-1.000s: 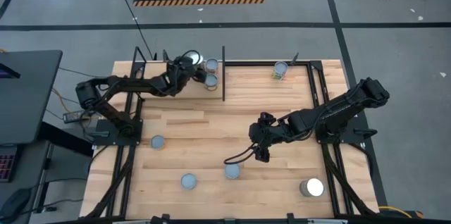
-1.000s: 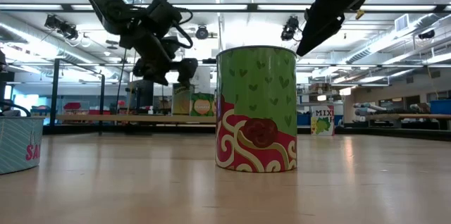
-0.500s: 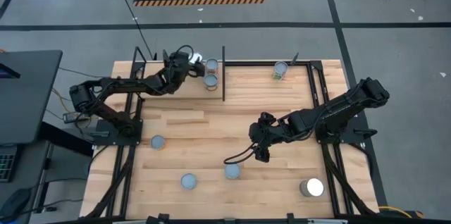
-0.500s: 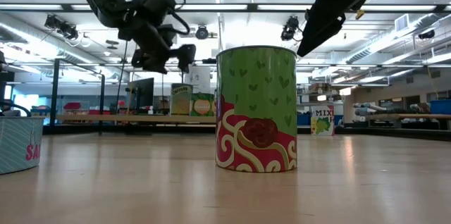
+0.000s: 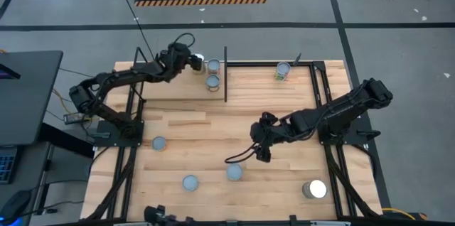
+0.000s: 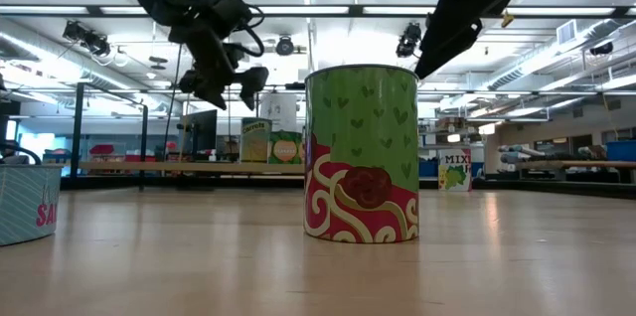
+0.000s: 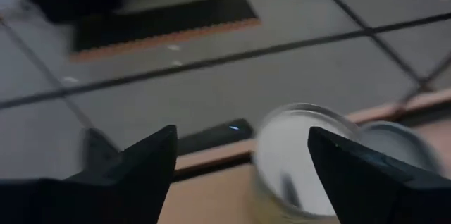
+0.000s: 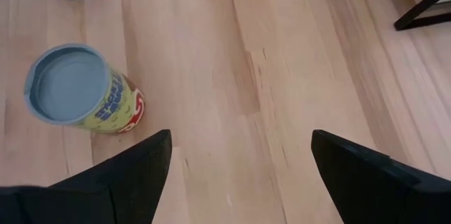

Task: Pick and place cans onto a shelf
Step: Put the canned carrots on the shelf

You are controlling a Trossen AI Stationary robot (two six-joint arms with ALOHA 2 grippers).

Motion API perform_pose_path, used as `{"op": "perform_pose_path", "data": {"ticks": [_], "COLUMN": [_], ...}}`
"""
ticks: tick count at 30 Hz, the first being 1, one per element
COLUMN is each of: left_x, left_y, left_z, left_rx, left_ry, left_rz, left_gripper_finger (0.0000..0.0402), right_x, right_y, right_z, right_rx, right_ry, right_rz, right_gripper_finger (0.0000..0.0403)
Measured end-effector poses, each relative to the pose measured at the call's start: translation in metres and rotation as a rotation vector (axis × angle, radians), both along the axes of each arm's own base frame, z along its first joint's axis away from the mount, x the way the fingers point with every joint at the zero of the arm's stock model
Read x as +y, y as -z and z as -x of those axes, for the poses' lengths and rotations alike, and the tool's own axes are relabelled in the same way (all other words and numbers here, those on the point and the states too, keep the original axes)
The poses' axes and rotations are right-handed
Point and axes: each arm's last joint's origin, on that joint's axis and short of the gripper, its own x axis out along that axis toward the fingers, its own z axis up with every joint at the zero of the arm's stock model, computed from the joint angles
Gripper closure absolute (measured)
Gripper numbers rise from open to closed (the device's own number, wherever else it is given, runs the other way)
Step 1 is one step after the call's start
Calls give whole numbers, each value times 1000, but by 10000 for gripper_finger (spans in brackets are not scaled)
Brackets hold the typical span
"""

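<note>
Three cans stand upright on the shelf (image 5: 249,84) at the table's far edge: one (image 5: 200,60) next to my left gripper, two more (image 5: 213,65) (image 5: 211,81) beside it. A further can (image 5: 283,70) stands on the tabletop at the far edge, right of the shelf. My left gripper (image 5: 190,60) hovers open and empty just left of the nearest can (image 7: 303,153). Over the table's middle my right gripper (image 5: 260,153) hangs open and empty. A green, yellow and red can (image 8: 77,90) stands on the tabletop near it.
More cans stand on the tabletop: two at the near left (image 5: 159,143) (image 5: 190,182) and a wider bright one at the near right (image 5: 313,189). Black shelf posts (image 5: 225,77) rise at the far edge. A dark monitor (image 5: 28,94) sits left of the table.
My left gripper has risen and drawn back from the cans on the shelf, toward the table's far left corner, with nothing between its fingers. The cans stay upright where they stood. My right gripper has kept still.
</note>
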Motion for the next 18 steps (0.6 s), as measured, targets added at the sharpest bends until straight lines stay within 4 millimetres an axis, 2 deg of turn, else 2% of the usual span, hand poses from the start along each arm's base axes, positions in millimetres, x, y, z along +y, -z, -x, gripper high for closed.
{"op": "perform_pose_path", "data": {"ticks": [3,13,18], "left_x": [4,20,24], "left_y": [0,6,11], "left_z": [2,18,15], "left_rx": [-49,-99,-120], "left_ry": [50,41,68], "left_rz": [41,146,170], "left_gripper_finger": [87,88,88], "right_x": [-1,-4,-7], "right_y": [0,0,0], "right_z": [0,-1,-3], "right_rx": [0,0,-5], "right_ry": [4,14,6], "right_rz": [0,0,12], "right_gripper_finger": [54,54,54]}}
